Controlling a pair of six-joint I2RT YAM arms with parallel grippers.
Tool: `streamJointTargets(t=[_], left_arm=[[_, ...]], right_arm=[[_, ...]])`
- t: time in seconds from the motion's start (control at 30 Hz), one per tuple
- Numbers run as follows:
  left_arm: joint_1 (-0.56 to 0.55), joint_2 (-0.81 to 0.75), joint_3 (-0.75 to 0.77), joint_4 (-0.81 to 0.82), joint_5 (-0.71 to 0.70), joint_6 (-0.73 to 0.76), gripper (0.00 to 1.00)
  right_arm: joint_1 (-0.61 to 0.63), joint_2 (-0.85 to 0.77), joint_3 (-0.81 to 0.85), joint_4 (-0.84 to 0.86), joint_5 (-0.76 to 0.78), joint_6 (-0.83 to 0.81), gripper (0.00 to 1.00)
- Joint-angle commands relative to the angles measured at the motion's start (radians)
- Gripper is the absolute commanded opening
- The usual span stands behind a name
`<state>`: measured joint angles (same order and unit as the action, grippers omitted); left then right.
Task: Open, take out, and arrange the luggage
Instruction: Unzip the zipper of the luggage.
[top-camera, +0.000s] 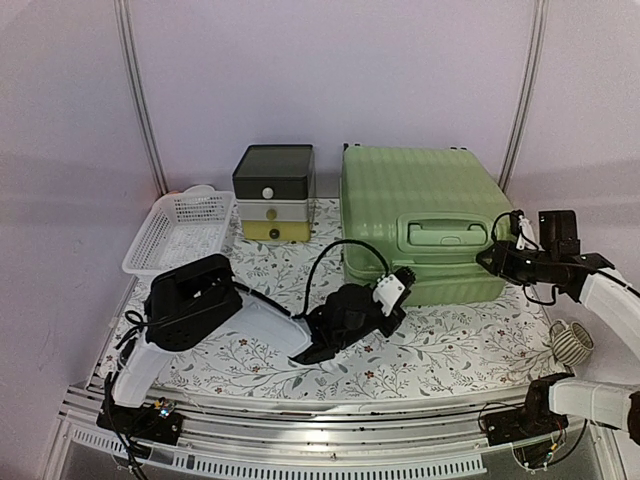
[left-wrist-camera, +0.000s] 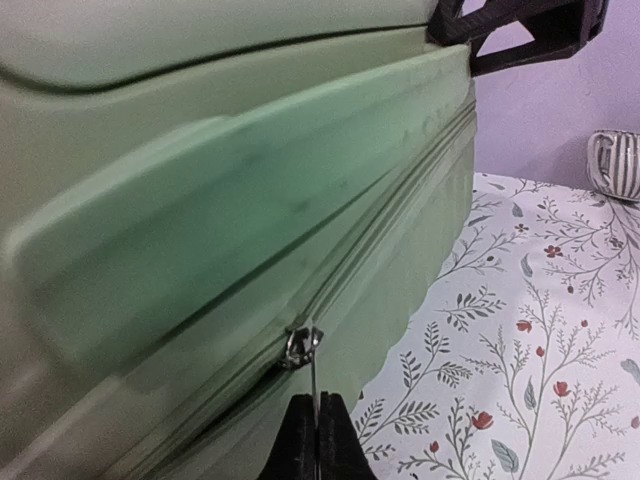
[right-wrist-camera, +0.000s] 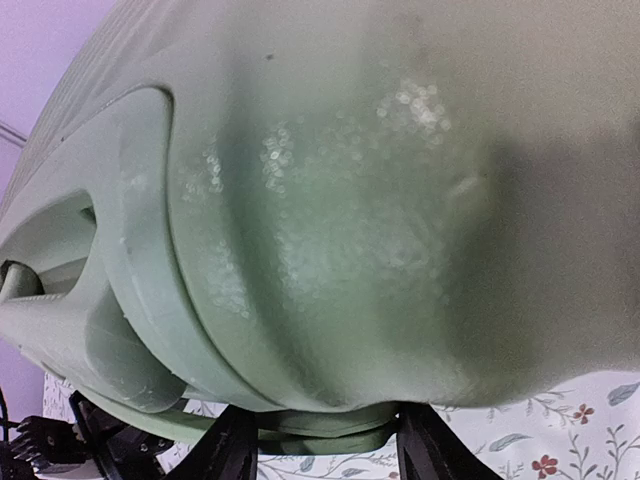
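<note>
The light-green luggage (top-camera: 420, 215) lies flat at the back right of the table, lid closed and recessed handle facing forward. My left gripper (top-camera: 396, 288) is at its front left side. In the left wrist view it (left-wrist-camera: 318, 440) is shut on the thin metal zipper pull (left-wrist-camera: 315, 375), just below the slider (left-wrist-camera: 300, 345) on the zipper seam. My right gripper (top-camera: 490, 258) is at the luggage's right front corner. In the right wrist view it (right-wrist-camera: 322, 445) is part shut, its black fingers (right-wrist-camera: 232, 450) either side of the corner's lower edge, which fills that view (right-wrist-camera: 380, 200).
A dark-lidded white-and-yellow drawer box (top-camera: 273, 192) stands left of the luggage. A white mesh basket (top-camera: 180, 232) sits at the far left. A striped ribbed cup (top-camera: 571, 342) stands at the right edge on the floral cloth (top-camera: 450, 345).
</note>
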<state>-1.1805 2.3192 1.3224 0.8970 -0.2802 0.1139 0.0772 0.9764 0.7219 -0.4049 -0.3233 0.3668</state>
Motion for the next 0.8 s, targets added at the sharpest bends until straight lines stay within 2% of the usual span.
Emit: streamJointTargets(t=[0.0,0.27,0.5,0.63,0.77], left_arm=[[-0.156,0.039,0.083,-0.012,0.188,0.065,0.00],[-0.172,0.070,0.145,-0.053,0.233,0.046,0.00],[-0.189,0.109,0.224,-0.103,0.301,0.026,0.00],[-0.189,0.101,0.213,-0.103,0.283,0.026,0.00],[-0.189,0.079,0.182,-0.087,0.260,0.021,0.02]], right_arm=[[0.192,0.000,-0.025,0.038,-0.235,0.060,0.47],[0.389,-0.025,-0.031,0.059,-0.178,0.118,0.47],[0.399,-0.080,-0.062,0.038,-0.048,0.126,0.55],[0.398,-0.119,-0.094,0.029,0.028,0.132,0.62],[0.399,-0.146,-0.125,0.032,0.067,0.142,0.63]])
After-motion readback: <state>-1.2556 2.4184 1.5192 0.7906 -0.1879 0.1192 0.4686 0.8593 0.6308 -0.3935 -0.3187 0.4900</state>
